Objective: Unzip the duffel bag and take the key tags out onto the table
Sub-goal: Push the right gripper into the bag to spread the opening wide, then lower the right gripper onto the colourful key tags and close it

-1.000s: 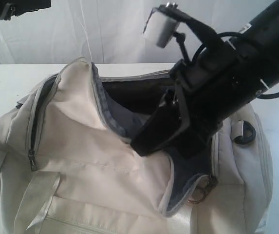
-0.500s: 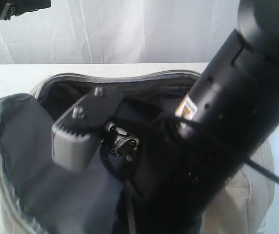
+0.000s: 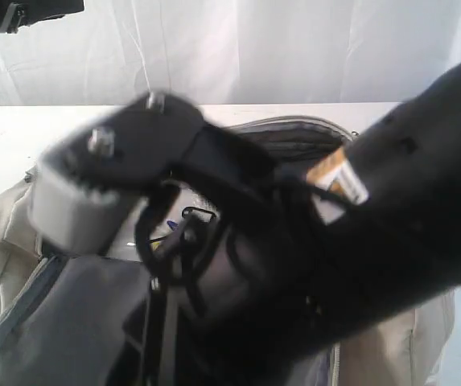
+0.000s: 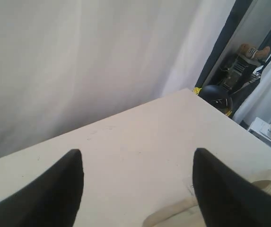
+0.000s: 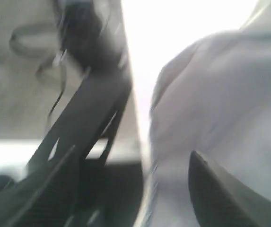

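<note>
Black right tool (image 5: pixel 133 158) against soft grey-lined cream duffel bag (image 3: pixel 5 233), grip indiscernible; left tool (image 4: pixel 137 153) gapes over smooth surface (image 4: pixel 173 113).

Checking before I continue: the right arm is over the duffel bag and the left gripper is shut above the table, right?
Not quite: the left gripper is open, fingers wide apart above the table, as the left wrist view shows. The right arm is over the duffel bag.

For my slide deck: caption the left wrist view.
Open left tool above the white table, a pale strap lying on it.
</note>
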